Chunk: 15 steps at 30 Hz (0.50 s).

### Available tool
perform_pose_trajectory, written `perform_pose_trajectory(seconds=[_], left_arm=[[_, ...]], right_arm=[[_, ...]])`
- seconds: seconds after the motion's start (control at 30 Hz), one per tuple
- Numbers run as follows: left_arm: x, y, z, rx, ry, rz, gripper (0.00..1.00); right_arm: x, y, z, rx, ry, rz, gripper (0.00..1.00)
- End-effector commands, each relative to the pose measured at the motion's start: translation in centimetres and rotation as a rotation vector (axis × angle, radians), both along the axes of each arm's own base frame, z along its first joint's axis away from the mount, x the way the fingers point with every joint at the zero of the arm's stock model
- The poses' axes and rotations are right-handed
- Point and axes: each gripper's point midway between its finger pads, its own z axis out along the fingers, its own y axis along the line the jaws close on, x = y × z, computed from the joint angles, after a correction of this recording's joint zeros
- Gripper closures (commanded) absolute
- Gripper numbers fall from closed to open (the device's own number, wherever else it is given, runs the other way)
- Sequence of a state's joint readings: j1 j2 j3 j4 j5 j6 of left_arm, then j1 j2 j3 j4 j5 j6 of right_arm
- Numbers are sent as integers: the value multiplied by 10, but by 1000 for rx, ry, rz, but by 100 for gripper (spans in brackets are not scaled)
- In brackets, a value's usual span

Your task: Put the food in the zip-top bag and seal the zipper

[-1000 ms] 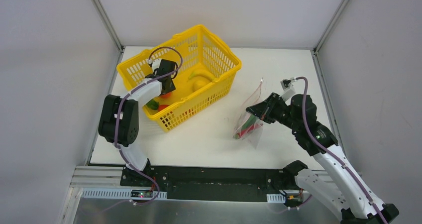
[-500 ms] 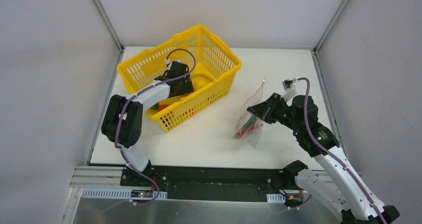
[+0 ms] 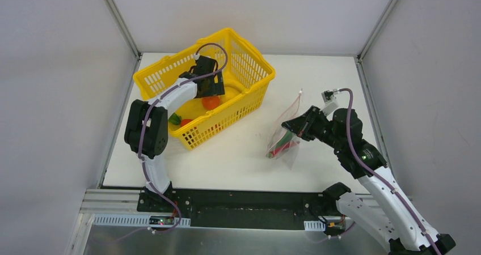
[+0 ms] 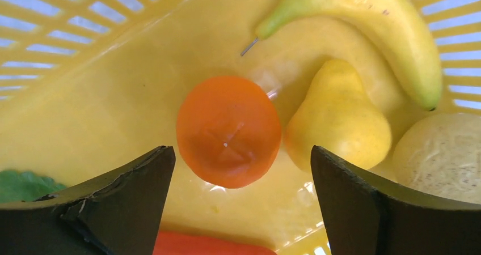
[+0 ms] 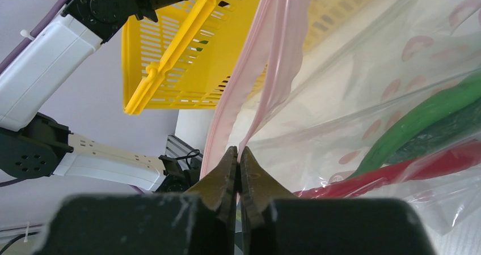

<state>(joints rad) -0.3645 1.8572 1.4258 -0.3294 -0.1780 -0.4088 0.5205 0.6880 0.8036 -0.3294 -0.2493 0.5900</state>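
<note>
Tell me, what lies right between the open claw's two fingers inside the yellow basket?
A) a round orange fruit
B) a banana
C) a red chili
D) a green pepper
A: the left wrist view shows the round orange fruit centred on the floor of the yellow basket, between the spread dark fingers of the left claw.

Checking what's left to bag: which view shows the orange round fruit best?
Left wrist: the orange fruit sits centre frame on the basket floor, unobstructed, ahead of the open left end effector. Top external shows it only as a small orange spot beside that arm. Right wrist shows just the basket's outer wall, not the fruit.
</note>
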Motion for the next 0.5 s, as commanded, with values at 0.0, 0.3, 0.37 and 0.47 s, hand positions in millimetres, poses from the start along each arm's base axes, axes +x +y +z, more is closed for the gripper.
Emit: perform_pose_trajectory(seconds=[0.0, 0.3, 0.37, 0.47], left_arm=[[-13, 9, -25, 39, 95, -19, 9], [-30, 16, -46, 54, 167, -27, 25], [-30, 14, -47, 44, 169, -36, 30], [-30, 14, -43, 41, 158, -42, 43]], right_arm=[[1, -2, 13, 18, -42, -7, 96], [0, 1, 12, 22, -34, 4, 96], [0, 0, 12, 23, -35, 3, 96], [0, -1, 14, 26, -41, -2, 96]])
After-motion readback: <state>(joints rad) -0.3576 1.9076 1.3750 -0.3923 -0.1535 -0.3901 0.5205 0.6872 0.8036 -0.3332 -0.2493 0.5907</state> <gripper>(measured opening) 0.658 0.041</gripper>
